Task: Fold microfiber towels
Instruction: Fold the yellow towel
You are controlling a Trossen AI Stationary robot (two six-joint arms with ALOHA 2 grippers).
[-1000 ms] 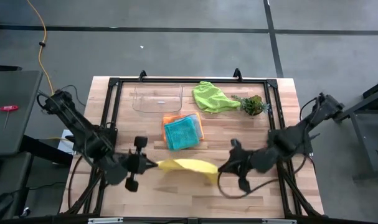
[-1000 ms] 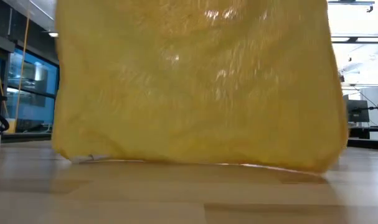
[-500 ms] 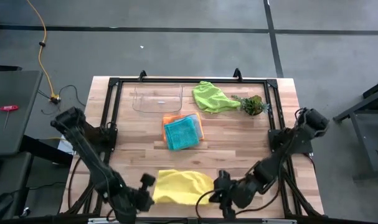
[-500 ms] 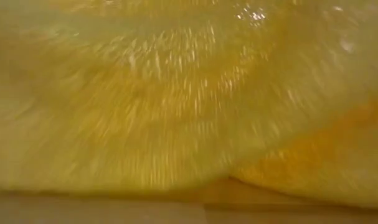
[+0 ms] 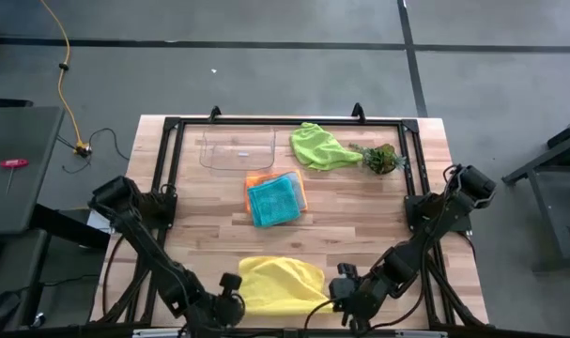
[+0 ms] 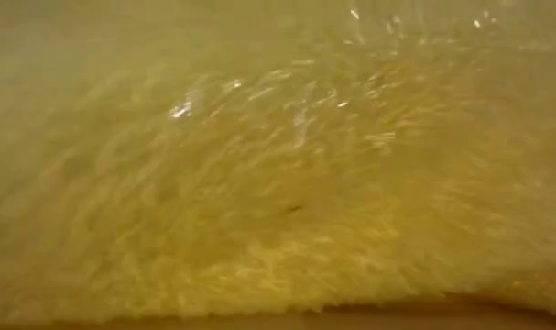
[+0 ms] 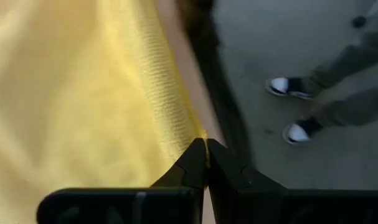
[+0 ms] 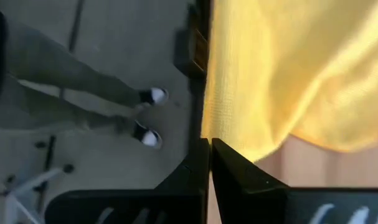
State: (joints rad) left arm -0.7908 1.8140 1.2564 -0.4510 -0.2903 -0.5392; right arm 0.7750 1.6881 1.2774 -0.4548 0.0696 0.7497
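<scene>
Yellow towel [image 5: 277, 284] pinched at two corners at the counter's [image 5: 360, 225] near edge.
Left claw [image 7: 206, 149] and right claw [image 8: 210, 148] are each clamped tight on a corner, the cloth spread flat between them and filling the low view. Teal towel [image 5: 273, 200] lies on the orange towel [image 5: 254, 179] mid-counter; the lime towel [image 5: 319, 147] sits crumpled beside the sprig [image 5: 381, 157], near the tray [image 5: 236, 148]. A person's shoes [image 7: 288, 106] show on the floor beyond.

The yellow towel [image 6: 278, 183] is fuzzy, matt microfiber cloth with a fine ribbed weave; the table [image 5: 360, 221] is pale, smooth wood planking; the tray [image 5: 238, 148] is clear glossy plastic.
</scene>
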